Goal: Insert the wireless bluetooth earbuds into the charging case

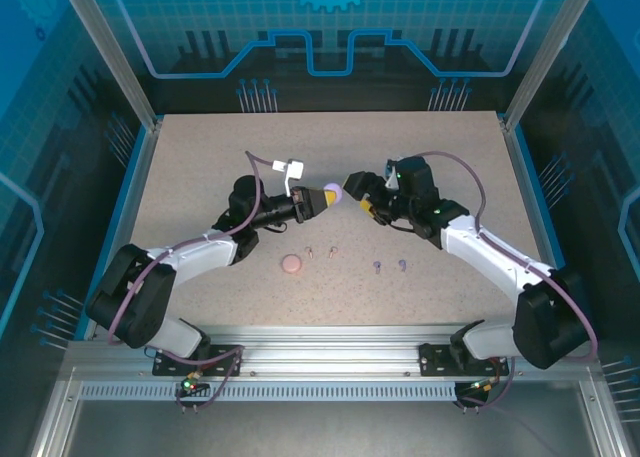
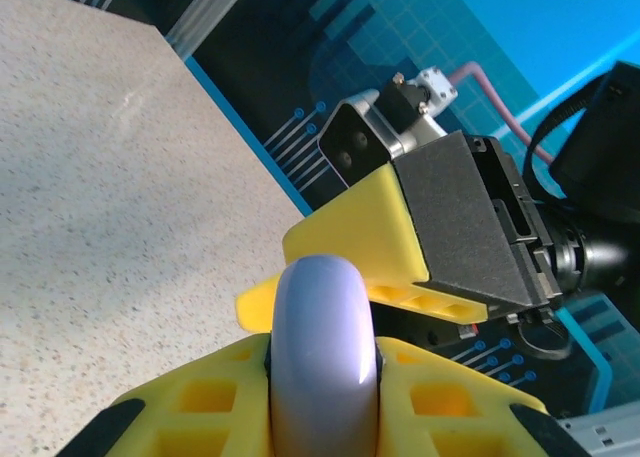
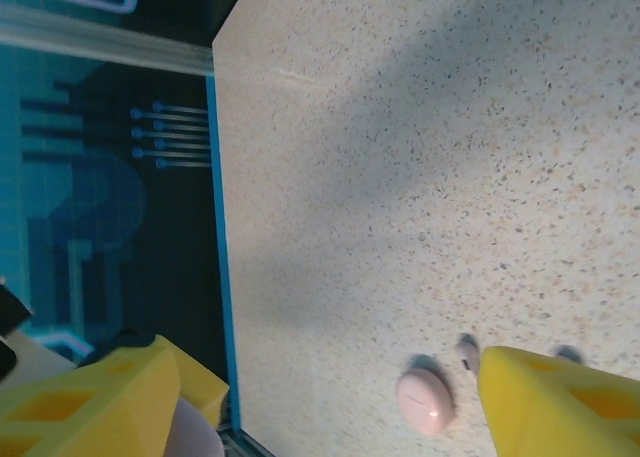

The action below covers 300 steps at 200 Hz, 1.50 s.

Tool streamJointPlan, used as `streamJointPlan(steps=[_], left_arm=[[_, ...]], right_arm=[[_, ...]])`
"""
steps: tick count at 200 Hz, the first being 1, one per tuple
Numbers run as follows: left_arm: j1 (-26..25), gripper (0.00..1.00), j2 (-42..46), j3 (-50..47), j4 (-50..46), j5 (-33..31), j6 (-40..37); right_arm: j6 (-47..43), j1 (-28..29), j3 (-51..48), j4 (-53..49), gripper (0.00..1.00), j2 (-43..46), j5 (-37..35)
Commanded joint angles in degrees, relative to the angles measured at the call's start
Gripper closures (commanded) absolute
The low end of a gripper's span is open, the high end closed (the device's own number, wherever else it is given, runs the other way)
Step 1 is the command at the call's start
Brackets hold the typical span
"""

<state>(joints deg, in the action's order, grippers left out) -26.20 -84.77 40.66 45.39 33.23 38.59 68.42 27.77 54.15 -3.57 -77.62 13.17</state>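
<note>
Earbuds first, from the top camera: two purple earbuds (image 1: 377,265) and two pink earbuds (image 1: 309,250) lie loose on the table (image 1: 200,167), none seated. The pink pair lies just beside the pink case (image 1: 292,264). Above them the left gripper (image 1: 326,195) is pressed together on the purple case (image 1: 336,191) and holds it clear of the table. The right gripper (image 1: 362,197) stands just beside the case with its jaws spread. I judge the step in hand to be opening this case, so the purple buds go in first.

From the left wrist, the case sits on edge, pinched across its flat faces, with its rounded rim sticking out. One yellow finger of the right gripper hangs over the rim and the other shows low behind it. I cannot tell whether either touches. The clamp should not move, and the right finger should hook the lid's seam, not the body.

From the right wrist, the fingers (image 3: 560,397) are wide apart, with the pale rim of the case just beside the left one. Far below lie the pink case and one bud. Closing slowly should keep the lid from snapping or twisting out.
</note>
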Motion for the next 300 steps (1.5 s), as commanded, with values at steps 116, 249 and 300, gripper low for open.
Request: streamJointPlan(steps=[116,249,300], left_arm=[[-0.17,1.00,0.87,-1.99,4.38,-1.76,-3.78],[-0.08,0.91,1.45,-2.65,4.50,-1.76,-4.30],[0.54,0.79,2.01,-3.09,4.63,-1.68,-3.96]], right_arm=[[14.11,9.63,10.34,1.19,0.32,-8.10,-9.08],[14.47,9.77,9.58,0.62,0.61,-7.59,-11.93],[14.57,9.39,9.24,0.05,0.61,-7.45,-12.30]])
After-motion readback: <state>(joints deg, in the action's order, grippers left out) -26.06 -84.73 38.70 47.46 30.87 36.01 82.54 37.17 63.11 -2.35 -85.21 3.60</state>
